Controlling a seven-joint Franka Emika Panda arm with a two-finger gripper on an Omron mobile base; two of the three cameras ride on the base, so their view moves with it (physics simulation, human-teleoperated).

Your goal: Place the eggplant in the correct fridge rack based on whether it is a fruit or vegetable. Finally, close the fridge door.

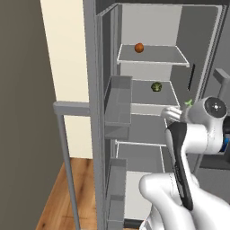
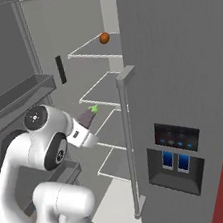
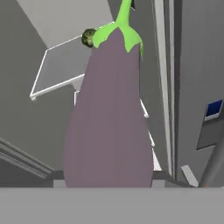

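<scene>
The eggplant (image 3: 109,113) was held lengthwise in the gripper (image 2: 87,121), stem forward, in front of the fridge rack (image 1: 146,94) where the green vegetable (image 1: 156,86) sat. It was judged light, firm and smooth-skinned, so grip at the thick body seemed safest.

A kitchen: open fridge (image 1: 148,134) with produce on shelves, dispenser panel (image 2: 174,162), wood floor (image 1: 85,188)

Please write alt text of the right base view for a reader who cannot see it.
The white robot arm holds the purple eggplant, green stem up, in its gripper in front of the open fridge's shelves. A round orange fruit sits on the top shelf; at right stands the closed door with the dispenser panel.
</scene>
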